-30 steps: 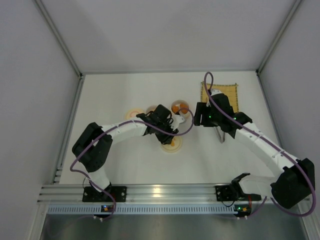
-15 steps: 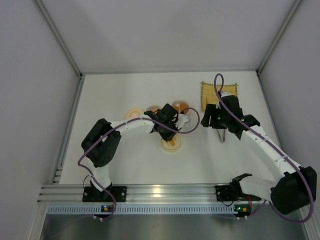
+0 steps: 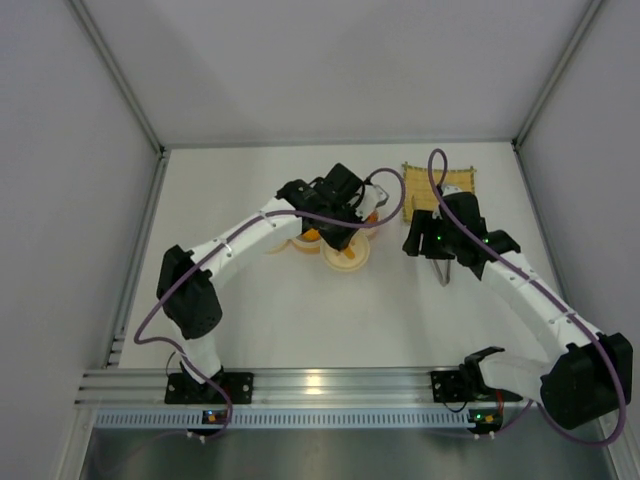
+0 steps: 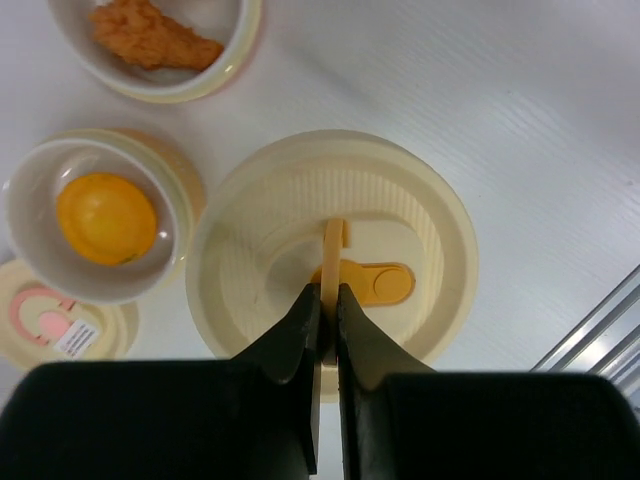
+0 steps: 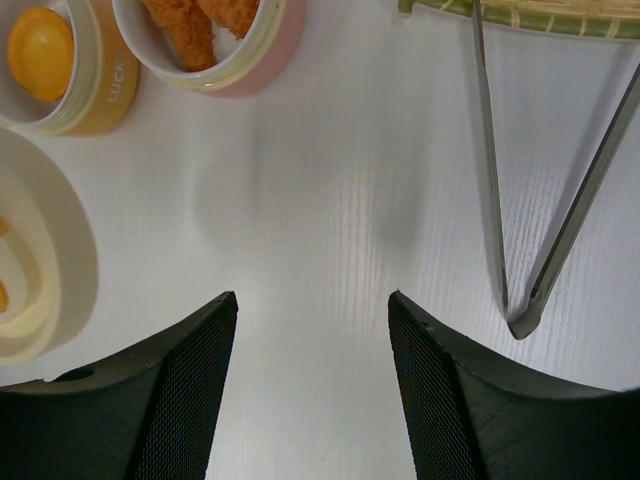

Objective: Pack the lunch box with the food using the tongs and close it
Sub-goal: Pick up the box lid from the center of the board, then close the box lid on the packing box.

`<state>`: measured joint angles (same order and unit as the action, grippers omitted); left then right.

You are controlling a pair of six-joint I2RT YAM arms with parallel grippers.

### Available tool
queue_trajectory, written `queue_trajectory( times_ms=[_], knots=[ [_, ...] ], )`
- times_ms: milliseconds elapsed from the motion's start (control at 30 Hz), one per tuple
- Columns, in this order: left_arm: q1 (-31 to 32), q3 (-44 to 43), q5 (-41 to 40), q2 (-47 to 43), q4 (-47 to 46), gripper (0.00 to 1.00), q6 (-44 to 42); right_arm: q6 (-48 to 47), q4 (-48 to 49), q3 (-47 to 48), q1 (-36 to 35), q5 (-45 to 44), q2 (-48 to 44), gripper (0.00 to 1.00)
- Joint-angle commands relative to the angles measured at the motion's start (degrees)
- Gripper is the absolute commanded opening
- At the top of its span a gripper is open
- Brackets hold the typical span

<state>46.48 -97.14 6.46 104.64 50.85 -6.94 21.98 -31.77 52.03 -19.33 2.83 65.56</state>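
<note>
- Left tool (image 4: 327, 298): jaws are now pinched tight on the thin upright strip (image 4: 333, 238) at the middle of the cream ribbed piece (image 4: 250, 250). A second ago they stood partly apart.
- The piece has travelled with the arm, away from the bases, and now hangs just beside the filled bowls. Lifted, not dragged.
- Reading: the grip on this lunch box part is made, probably for stacking or closing. Whether the part is a tier or a cover is unclear.
- Right tool (image 5: 310, 300): jaws are wide and hold nothing, over bare table (image 5: 330, 180). It has drawn back from the bowls toward the tongs and has kept that place for the last half second.
- Tongs (image 5: 522, 322): they lie unheld on the table, with the joint nearest the tool and the arms running onto the mat (image 5: 560, 18).
- Food: a yellow lump (image 4: 105, 218) sits in the yellow bowl (image 4: 25, 190), and a fried piece (image 4: 150, 40) in the pink bowl (image 5: 255, 75).
- The cream top (image 4: 40, 322) with pink centre lies apart on the table, so closing is not yet done.
- Hidden: in the top view the left arm covers most of the bowls and the grip itself.
- Cut off: the tongs' tips run past the upper edge of the right wrist view. The cream top is clipped by the tool body and the frame edge.
</note>
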Motion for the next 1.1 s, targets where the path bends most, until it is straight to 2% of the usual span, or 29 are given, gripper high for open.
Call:
queue_trajectory(
  times_ms=[0, 33, 167, 267, 367, 467, 700, 1067],
  knots=[
    [-0.69, -5.49, -8.80, -3.48, 6.98, 0.00, 7.52, -0.97, 0.39, -0.26, 0.70, 0.51, -1.22, 0.62],
    [-1.73, -6.64, -12.92, -3.04, 7.24, 0.00, 10.08, -1.06, 0.48, -0.35, 0.70, 0.60, -1.14, 0.62],
    [-5.78, -13.41, -19.62, 1.34, 9.87, 0.00, 21.15, -1.15, 0.48, -0.35, 0.70, 0.69, -0.79, 0.62],
    [-9.47, -16.67, -20.34, 3.72, 11.20, 0.00, 30.20, -1.15, 0.48, -0.53, 0.79, 0.69, -0.70, 0.62],
    [-12.81, -15.63, -21.14, 4.34, 9.10, 0.00, 35.30, -1.23, 0.39, -0.79, 0.79, 0.42, -0.70, 0.62],
    [-16.32, -13.44, -20.78, 4.52, 6.12, 0.00, 38.83, -1.24, 0.30, -0.97, 0.87, 0.07, -0.52, 0.62],
    [-16.60, -7.99, -23.51, 5.66, 1.54, 0.00, 42.62, -1.32, 0.48, -1.49, 0.79, -0.55, 0.45, 0.61],
    [-16.68, -4.99, -16.74, 9.53, -2.86, 0.00, 45.43, -1.50, 0.92, -2.11, 0.79, -0.46, 0.97, 0.61]
  ],
)
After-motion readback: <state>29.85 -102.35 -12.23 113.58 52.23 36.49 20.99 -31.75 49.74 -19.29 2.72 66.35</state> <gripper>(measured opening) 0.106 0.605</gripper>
